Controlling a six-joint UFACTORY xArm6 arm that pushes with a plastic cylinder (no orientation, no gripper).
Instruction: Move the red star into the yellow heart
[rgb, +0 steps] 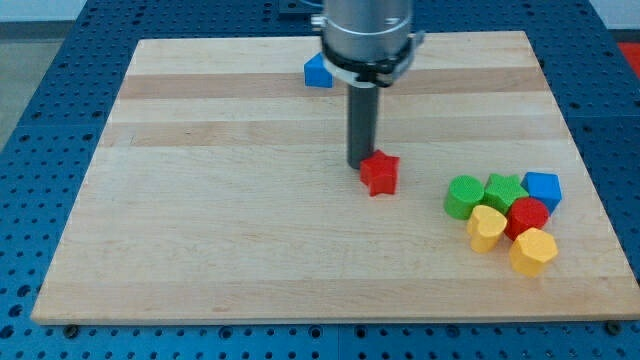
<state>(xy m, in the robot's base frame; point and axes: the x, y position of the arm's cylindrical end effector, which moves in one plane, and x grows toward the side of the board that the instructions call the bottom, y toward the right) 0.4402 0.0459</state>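
The red star (380, 173) lies near the middle of the wooden board (220, 200). My tip (359, 164) stands right against the star's upper left side, touching or nearly touching it. The yellow heart (486, 227) lies to the view's right of the star, in a cluster of blocks, well apart from the star.
The cluster at the view's right holds a green round block (464, 196), a green block (505, 189), a blue block (542, 189), a red round block (527, 215) and a yellow hexagon-like block (533, 250). A blue block (317, 71) lies near the view's top, partly behind the arm.
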